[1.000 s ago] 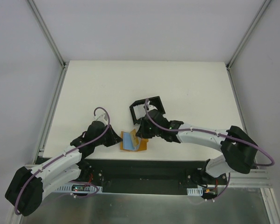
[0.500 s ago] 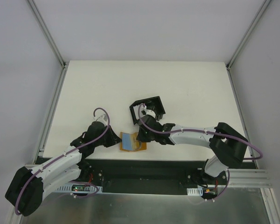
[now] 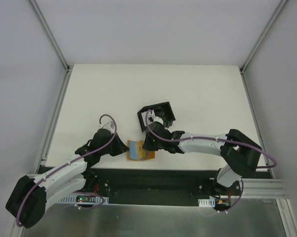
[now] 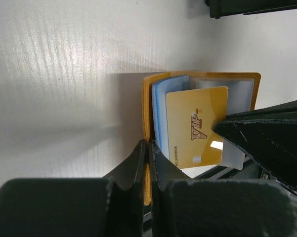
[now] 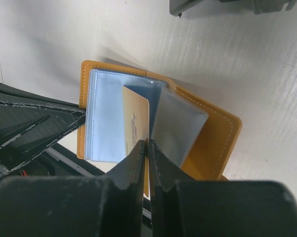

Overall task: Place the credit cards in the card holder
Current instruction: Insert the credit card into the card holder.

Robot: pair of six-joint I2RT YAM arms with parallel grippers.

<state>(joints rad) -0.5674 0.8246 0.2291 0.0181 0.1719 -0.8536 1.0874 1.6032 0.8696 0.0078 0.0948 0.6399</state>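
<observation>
Two claws meet at the orange wallet (image 5: 212, 143) on the counter (image 3: 197, 94): the left claw (image 4: 148, 146) clamps its cover edge, and the right claw (image 5: 147, 144) pinches the gold card (image 4: 195, 126) with narrow jaws.

My fixed overhead camera looks down from behind the rig on the whole counter (image 3: 197, 94); both wrist cameras press close on the open wallet (image 5: 212, 143) from opposite sides, shared by all views.
</observation>
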